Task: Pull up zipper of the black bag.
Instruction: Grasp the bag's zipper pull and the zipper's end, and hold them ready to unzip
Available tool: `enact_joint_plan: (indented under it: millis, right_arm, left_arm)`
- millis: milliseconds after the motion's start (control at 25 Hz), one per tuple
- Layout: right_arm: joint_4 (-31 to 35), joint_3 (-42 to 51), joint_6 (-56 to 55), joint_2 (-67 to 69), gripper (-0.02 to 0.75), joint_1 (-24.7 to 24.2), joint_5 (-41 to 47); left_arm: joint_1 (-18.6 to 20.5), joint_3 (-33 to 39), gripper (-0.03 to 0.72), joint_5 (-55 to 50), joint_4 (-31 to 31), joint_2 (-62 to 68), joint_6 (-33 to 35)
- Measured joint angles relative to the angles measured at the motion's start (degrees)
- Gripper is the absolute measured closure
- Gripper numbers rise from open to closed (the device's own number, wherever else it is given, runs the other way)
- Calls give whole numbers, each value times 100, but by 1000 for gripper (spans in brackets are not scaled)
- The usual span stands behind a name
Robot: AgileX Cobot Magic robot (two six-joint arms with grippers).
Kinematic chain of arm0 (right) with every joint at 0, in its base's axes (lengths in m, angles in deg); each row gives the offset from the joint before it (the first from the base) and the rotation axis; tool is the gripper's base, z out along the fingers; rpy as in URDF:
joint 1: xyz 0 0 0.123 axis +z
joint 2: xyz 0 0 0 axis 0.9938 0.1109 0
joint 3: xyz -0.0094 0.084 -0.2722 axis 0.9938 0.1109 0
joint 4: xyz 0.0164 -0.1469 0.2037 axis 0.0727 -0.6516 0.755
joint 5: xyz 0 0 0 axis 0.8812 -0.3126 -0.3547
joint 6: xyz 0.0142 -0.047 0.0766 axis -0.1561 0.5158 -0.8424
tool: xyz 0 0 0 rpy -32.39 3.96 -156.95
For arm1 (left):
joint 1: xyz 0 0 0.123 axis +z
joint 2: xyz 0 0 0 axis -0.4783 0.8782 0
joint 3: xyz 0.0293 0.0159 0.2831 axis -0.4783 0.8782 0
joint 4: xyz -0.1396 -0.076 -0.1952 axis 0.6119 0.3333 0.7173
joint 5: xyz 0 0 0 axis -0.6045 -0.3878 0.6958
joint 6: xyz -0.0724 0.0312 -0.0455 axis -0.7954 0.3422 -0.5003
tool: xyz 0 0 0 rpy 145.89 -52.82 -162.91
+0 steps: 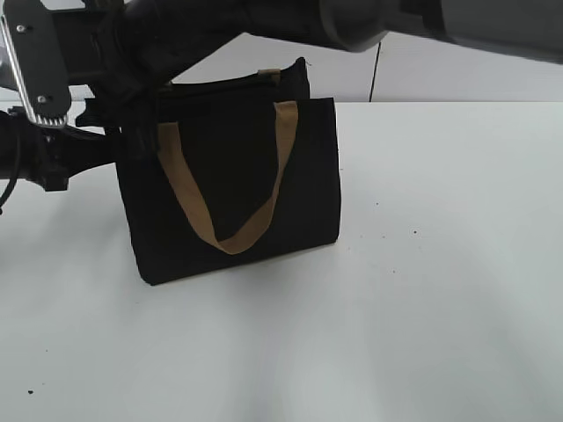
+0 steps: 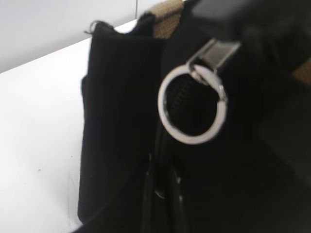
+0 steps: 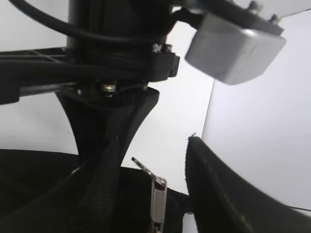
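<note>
Boxy black fabric bag (image 1: 233, 189) upright on white table (image 1: 440, 264) — silvery ring pull of zipper (image 2: 193, 106) at its top edge. Both grippers crowd there; the left is shut, the right part open.

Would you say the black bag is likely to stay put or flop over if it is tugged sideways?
The black bag looks soft, but its top edge is straight. It stands narrow and upright on the table, so it may tip or slide.

Both arms (image 1: 132, 53) crowd the black bag's (image 1: 229, 193) top left corner, blocking approach there, while the white surface (image 1: 440, 264) right of and before the bag lies open.
</note>
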Motion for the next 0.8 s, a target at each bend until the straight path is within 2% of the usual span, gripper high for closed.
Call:
enact_joint_plan:
  millis: [640, 800]
  right_arm:
    - [0, 0, 60, 145, 393, -81, -393]
    - [0, 0, -182, 145, 458, -127, -393]
  left_arm:
    - [47, 0, 659, 32, -47, -240, 0]
    - [47, 0, 659, 50, -54, -240, 0]
